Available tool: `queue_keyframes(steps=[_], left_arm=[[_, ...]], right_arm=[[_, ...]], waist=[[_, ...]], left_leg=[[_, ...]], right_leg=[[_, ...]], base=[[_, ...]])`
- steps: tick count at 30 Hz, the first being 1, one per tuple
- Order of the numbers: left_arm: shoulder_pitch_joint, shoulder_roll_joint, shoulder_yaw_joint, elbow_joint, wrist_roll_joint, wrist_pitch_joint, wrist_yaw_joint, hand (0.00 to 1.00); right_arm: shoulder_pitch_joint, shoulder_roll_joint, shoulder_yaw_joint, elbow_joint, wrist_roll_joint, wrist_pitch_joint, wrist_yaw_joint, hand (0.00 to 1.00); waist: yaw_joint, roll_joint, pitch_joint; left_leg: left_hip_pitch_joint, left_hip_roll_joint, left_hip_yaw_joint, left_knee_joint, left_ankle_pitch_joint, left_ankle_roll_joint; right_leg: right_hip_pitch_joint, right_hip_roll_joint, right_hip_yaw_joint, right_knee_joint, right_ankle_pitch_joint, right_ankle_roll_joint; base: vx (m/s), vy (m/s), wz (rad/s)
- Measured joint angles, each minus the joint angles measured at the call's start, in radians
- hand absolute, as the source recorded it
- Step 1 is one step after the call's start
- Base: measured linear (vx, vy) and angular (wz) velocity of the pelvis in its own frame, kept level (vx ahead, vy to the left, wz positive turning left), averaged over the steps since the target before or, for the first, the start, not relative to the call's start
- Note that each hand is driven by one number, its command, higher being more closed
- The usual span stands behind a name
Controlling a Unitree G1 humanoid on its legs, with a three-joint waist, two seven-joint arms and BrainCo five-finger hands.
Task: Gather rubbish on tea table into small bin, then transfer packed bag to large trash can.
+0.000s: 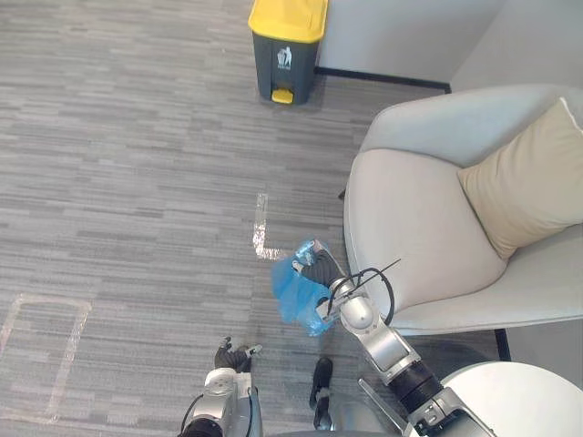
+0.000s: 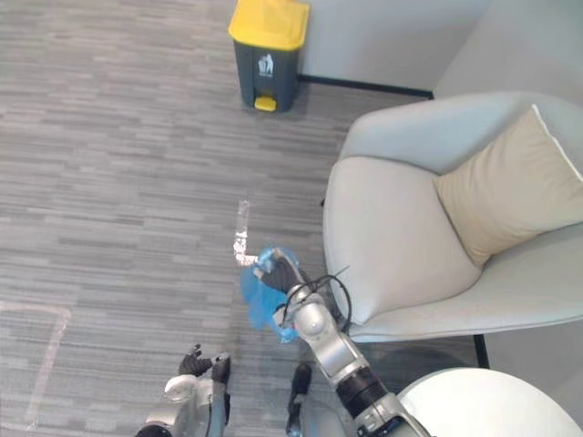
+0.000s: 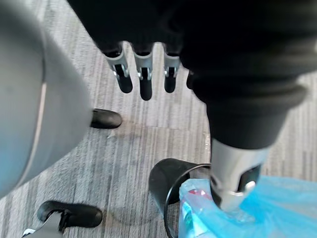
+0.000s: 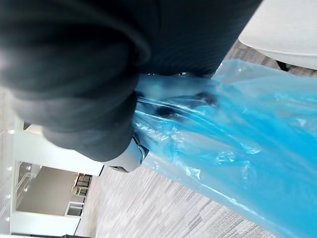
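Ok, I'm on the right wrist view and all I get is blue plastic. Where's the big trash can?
Observer: The trash can, yellow lid, stands ahead by the wall, to the left of the armchair.
Operator: Is the bag off the floor?
Observer: It looks so. The bag hangs from the right hand beside the armchair's front edge.
Operator: And the left hand?
Observer: The left hand is low at the side, fingers straight, holding nothing.

No legible txt; white litter pictogram (image 1: 285, 57) (tiny) on front of yellow-lidded trash can (image 1: 290, 44).
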Motion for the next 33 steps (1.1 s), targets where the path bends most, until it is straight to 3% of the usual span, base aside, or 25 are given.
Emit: queue_keyframes(steps=[7, 13, 19, 27, 33], left_arm=[[0.083, 0.095, -0.125, -0.293, 0.042, -0.005, -0.020, 0.00], [0.150, 0.176, -0.134, -0.605, 0.038, -0.044, -0.041, 0.00], [0.168, 0.324, -0.134, -0.877, 0.020, -0.089, -0.050, 0.00], [0.131, 0.394, -0.214, -0.941, 0.020, -0.109, -0.060, 0.00], [0.069, 0.431, -0.310, -0.997, 0.017, -0.110, -0.084, 0.00]], right_arm=[[-0.001, -0.136, 0.067, -0.012, 0.003, -0.022, 0.050, 1.00], [0.000, -0.275, 0.131, -0.128, 0.046, -0.048, 0.091, 1.00], [-0.004, -0.393, 0.181, -0.257, 0.110, -0.064, 0.124, 1.00], [-0.088, -0.464, 0.209, -0.298, 0.191, -0.064, 0.137, 1.00], [-0.136, -0.470, 0.250, -0.336, 0.206, -0.071, 0.130, 1.00]], waist=[[-0.010, 0.004, -0.033], [-0.021, 0.014, -0.056], [-0.023, 0.033, -0.093], [-0.040, 0.039, -0.106], [-0.044, 0.038, -0.107]], left_leg=[[0.075, -0.025, 0.019, -0.055, 0.018, 0.015], [0.125, -0.033, 0.027, -0.101, 0.030, 0.020], [0.161, -0.032, 0.043, -0.137, 0.038, 0.020], [0.226, -0.041, 0.061, -0.194, 0.054, 0.028], [0.251, -0.045, 0.086, -0.216, 0.058, 0.031]], right_leg=[[0.054, -0.019, 0.037, -0.040, 0.026, 0.017], [0.078, -0.023, 0.058, -0.058, 0.036, 0.019], [0.093, -0.018, 0.076, -0.068, 0.040, 0.018], [0.123, -0.022, 0.086, -0.069, 0.035, 0.020], [0.119, -0.023, 0.110, -0.058, 0.032, 0.024]], base=[[-0.02, 0.040, -0.08], [-0.02, 0.015, -0.09], [0.02, -0.008, -0.10], [0.01, 0.001, -0.05], [0.00, 0.008, -0.11]])
